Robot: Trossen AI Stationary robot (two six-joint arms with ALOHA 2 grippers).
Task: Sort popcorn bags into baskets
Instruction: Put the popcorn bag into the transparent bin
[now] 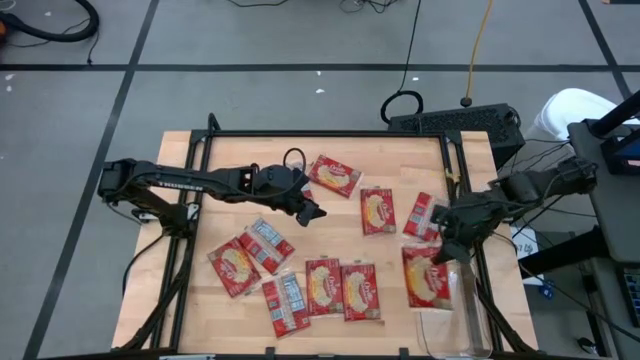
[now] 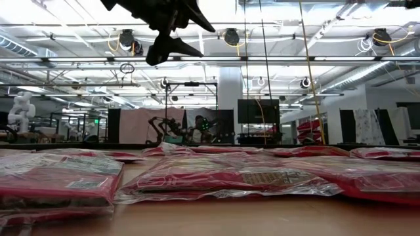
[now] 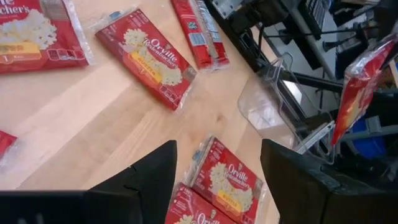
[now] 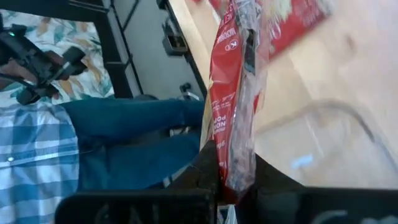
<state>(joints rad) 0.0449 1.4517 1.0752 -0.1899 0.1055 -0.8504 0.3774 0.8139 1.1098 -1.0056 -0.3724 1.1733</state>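
A: Right gripper (image 4: pixel 233 180) — where, and what state?

B: At the right edge of the counter (image 1: pixel 400 150), above the near right corner. Jaws are clamped on one popcorn bag (image 4: pixel 235 93), pinched at its edge so it hangs edge-on to the right wrist view. From the left wrist view the same packet shows lifted off the counter, tilted, red with a yellow patch.

A: The basket?

B: Clear bin (image 1: pixel 452 325) at the near right corner of the counter, just below the right gripper in the high view. See-through walls, rounded corners. The held bag is above it or just beside it; I cannot tell which. Contents of the bin not readable.

A: Left gripper (image 1: pixel 308 211)?

B: Out over the middle of the counter, arm reaching in from the left side. Jaws apart, nothing between them. In the left wrist view the two dark fingers (image 3: pixel 149 180) frame a packet (image 3: pixel 225 178) lying flat, popcorn picture up. In the low view the gripper is well clear of the packets.

A: Rest of the bags?

B: Scattered flat on the wood. A cluster of five (image 1: pixel 290 280) along the near side, left of centre, some overlapping, two showing white-grey panels. Two (image 1: pixel 334 175) toward the far side, one (image 1: pixel 377 211) near centre, one (image 1: pixel 421 216) beside the right gripper.

A: Anything beyond the counter?

B: A person in blue trousers and a checked shirt (image 4: pixel 37 155), seen in the right wrist view.
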